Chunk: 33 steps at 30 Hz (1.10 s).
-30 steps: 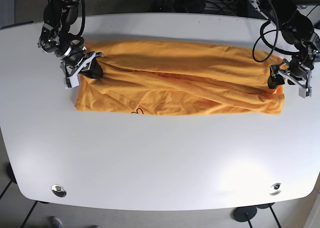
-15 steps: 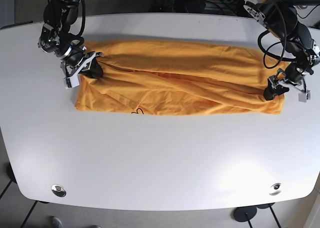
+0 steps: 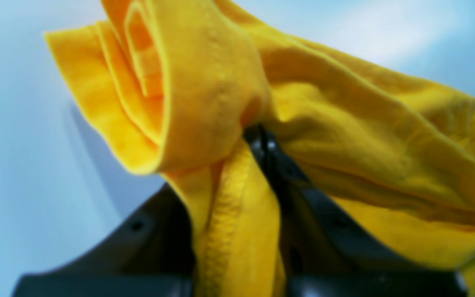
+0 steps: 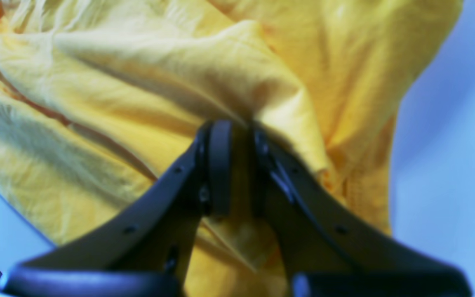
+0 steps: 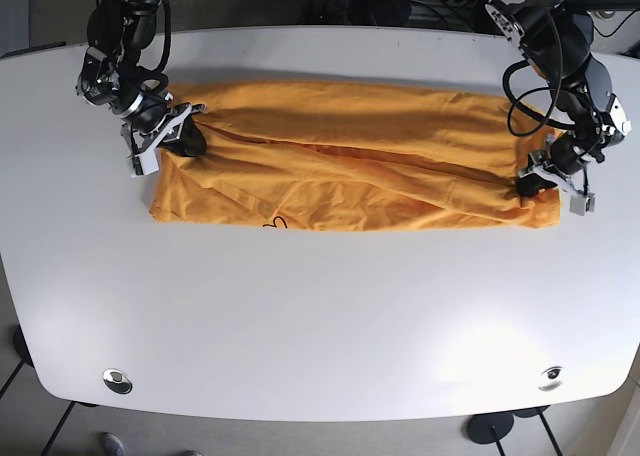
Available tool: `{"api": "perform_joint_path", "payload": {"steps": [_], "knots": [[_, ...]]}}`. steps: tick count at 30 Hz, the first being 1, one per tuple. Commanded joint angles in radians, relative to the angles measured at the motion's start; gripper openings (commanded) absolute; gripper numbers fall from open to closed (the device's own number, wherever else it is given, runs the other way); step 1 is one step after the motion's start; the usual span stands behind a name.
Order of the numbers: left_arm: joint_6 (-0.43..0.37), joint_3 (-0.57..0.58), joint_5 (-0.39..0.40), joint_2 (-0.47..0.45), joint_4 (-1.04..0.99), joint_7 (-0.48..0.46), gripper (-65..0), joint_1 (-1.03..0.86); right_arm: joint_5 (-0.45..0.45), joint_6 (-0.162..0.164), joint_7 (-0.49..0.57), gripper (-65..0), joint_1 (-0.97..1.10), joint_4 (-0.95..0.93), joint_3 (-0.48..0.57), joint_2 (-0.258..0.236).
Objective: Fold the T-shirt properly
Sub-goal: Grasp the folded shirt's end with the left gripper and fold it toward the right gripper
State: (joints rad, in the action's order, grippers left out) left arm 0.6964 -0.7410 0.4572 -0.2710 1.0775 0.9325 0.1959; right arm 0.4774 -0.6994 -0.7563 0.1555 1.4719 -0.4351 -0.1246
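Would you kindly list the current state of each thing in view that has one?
T-shirt: folded lengthwise into a long band, wrinkled, lying on the table, both ends pinched.
Left gripper: shut on the T-shirt's edge.
Right gripper: shut on the T-shirt's opposite end.

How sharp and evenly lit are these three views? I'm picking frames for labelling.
Base view: sharp, with a soft glare patch on the white table. Left wrist view: blurred throughout, T-shirt saturated yellow around the left gripper. Right wrist view: soft, cloth paler, blue-tinted background, right gripper dark and slightly blurred.
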Motion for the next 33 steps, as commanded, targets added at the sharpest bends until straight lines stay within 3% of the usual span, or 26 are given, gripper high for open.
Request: {"api": "perform_joint_path", "payload": {"steps": [1, 7, 13, 20, 25, 32, 33], "knots": [[0.002, -0.001, 0.007, -0.015, 0.138, -0.007, -65.0, -0.037, -0.012, 0.001, -0.016, -57.5, -0.004, 0.009, -0.001, -0.004], [0.002, 0.159, 0.007, 0.017, 0.510, -0.007, -65.0, -0.155, -0.010, 0.001, -0.016, -57.5, -0.001, 0.011, -0.003, -0.004], [0.002, 0.347, 0.007, 0.109, 0.702, -0.007, -65.0, -0.229, -0.007, 0.001, -0.016, -57.5, -0.003, 0.009, -0.003, -0.004], [-0.080, 0.532, 0.007, 0.233, 0.666, -0.011, -65.0, -0.206, -0.006, 0.001, -0.016, -57.5, -0.004, 0.009, -0.001, -0.002], [-0.106, 0.564, 0.007, 0.301, 0.556, -0.013, -65.0, -0.155, -0.004, 0.001, -0.016, -57.5, 0.000, 0.011, -0.001, -0.002], [-0.108, 0.651, 0.005, 0.306, 0.479, -0.034, -65.0, -0.125, -0.004, 0.001, -0.016, -57.5, 0.002, 0.011, -0.001, -0.002], [-0.113, 0.656, 0.005, 0.306, 0.471, -0.034, -62.6, -0.125, -0.004, 0.001, -0.016, -57.5, 0.002, 0.011, -0.001, -0.002]]}}
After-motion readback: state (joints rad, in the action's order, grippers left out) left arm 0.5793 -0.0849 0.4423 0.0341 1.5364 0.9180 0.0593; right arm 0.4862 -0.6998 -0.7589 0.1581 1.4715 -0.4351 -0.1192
